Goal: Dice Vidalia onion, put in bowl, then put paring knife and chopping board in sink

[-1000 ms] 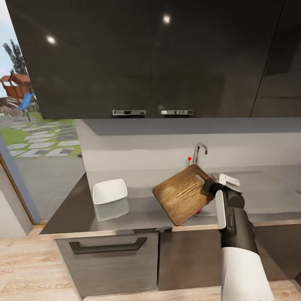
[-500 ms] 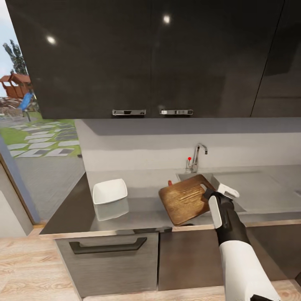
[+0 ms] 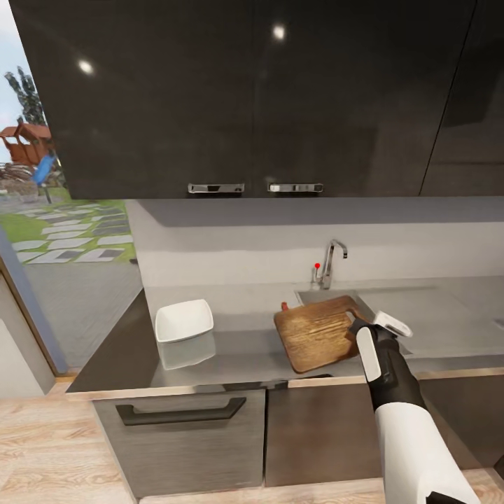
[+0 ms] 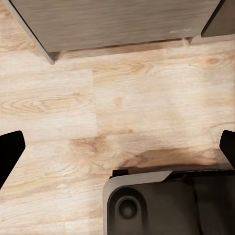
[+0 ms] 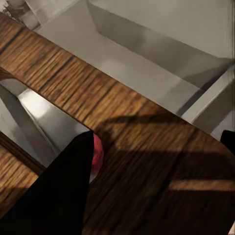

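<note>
From the head camera, the right gripper [image 3: 358,327] pinches the chopping board [image 3: 318,334] at its right end, by the handle slot. The board lies nearly flat and tilted, over the left part of the sink [image 3: 329,297] and across the front edge of the countertop [image 3: 231,350]. A small reddish tip, likely the knife [image 3: 285,306], peeks out at the board's far left corner. The tap [image 3: 330,260] stands behind the board. The white bowl [image 3: 183,320] sits on the countertop, well apart to the left of the board.

The left wrist camera looks at the wooden floor [image 4: 122,107] and a cabinet base [image 4: 117,22]; dark finger tips [image 4: 10,149] at both edges stand spread wide, holding nothing.

The right wrist camera shows the board's grain [image 5: 147,161] close up, a dark finger [image 5: 54,196] lying across it. A pink patch [image 5: 97,152] shows through the slot. The grey basin [image 5: 132,54] lies beyond the board.
</note>
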{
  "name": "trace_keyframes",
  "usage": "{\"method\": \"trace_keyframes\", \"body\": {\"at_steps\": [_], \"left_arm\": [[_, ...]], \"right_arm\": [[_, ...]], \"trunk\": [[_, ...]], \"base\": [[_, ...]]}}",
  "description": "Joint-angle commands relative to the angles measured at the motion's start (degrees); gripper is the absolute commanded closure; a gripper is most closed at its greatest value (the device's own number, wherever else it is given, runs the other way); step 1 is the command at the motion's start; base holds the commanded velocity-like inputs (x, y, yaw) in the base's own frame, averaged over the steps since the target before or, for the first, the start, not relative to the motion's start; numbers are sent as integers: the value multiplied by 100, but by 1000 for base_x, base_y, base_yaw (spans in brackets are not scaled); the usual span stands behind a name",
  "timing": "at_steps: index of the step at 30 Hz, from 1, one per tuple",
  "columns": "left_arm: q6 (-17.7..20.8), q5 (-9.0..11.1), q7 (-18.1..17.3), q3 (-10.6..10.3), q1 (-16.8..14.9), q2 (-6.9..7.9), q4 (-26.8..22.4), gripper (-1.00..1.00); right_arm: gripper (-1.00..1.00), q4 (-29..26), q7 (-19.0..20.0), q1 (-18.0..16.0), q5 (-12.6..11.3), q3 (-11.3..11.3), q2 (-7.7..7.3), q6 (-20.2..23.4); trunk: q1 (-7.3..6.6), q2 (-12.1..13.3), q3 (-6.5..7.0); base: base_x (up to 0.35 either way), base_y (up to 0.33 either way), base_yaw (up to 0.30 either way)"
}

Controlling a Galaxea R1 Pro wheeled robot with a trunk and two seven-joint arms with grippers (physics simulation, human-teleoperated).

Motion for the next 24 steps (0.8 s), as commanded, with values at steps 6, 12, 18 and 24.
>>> {"method": "trace_keyframes", "body": {"at_steps": [6, 12, 18, 24], "left_arm": [[-10, 0, -1, -9, -1, 4, -5, -100], [-10, -1, -1, -9, 0, 4, -5, -100], [-10, -1, -1, -9, -2, 4, -5, -100], [-10, -1, -1, -8, 1, 4, -5, -100]], "right_arm": [[100, 6, -461, -4, -77, -5, 12, -217], [100, 317, -1011, -3, -127, -1, 17, -852], [100, 358, -1047, -3, -188, 3, 17, -894], [100, 360, -1036, -2, -637, 15, -22, -897]], "trunk": [[3, -11, -11], [3, -11, -11], [3, -11, -11], [3, -11, -11]], "base": [[0, 0, 0], [0, 0, 0], [0, 68, 0], [0, 110, 0]]}}
